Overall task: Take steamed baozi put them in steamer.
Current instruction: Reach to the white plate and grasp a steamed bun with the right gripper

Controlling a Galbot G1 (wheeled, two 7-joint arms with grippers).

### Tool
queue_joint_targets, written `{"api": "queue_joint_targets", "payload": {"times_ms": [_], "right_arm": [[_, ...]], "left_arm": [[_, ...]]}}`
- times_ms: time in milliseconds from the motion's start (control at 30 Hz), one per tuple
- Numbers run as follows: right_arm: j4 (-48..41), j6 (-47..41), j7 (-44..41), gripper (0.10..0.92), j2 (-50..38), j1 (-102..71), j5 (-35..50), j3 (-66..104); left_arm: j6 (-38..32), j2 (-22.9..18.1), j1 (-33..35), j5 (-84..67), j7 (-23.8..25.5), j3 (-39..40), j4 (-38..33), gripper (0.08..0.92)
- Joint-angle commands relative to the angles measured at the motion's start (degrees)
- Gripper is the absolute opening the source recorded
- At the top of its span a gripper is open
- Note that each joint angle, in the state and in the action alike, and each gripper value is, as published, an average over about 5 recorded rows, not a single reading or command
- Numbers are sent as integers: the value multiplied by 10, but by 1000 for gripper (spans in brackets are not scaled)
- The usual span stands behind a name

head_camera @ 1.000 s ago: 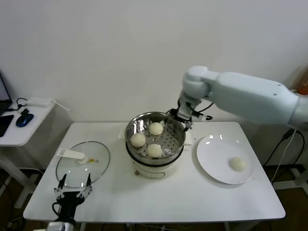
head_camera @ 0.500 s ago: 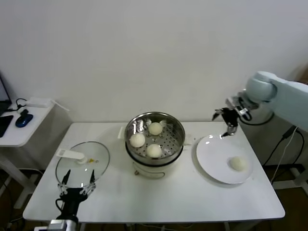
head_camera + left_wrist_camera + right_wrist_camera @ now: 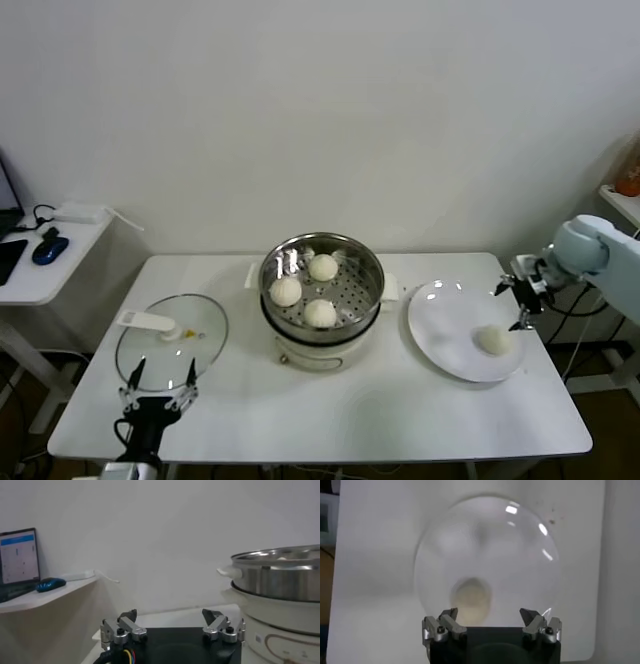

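Stainless steamer (image 3: 322,290) mid-tabletop (image 3: 400,410), three baozi (image 3: 320,313) on its perforated tray. Fourth baozi (image 3: 493,340) on white plate (image 3: 440,320), right of steamer. Right hand (image 3: 522,298) hovers at plate's right edge, fingers spread, empty. Left hand (image 3: 158,389) parked at near left edge beside glass lid (image 3: 172,340), fingers apart.

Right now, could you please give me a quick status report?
Right hand open, empty, above the plate. Left hand open, idle near the table's front edge. Three baozi in steamer; last baozi unobstructed.
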Motion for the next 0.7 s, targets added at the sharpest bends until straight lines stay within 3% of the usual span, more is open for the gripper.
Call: {"api": "queue_joint_targets", "payload": {"times_ms": [33, 700], "right_arm": [[-77, 24, 4, 823, 34, -126, -106, 103], [-147, -2, 6, 823, 101, -134, -42, 111]], "left_arm": [[4, -2, 4, 6, -4, -1, 2, 823], [9, -2, -3, 13, -6, -4, 12, 823]]}}
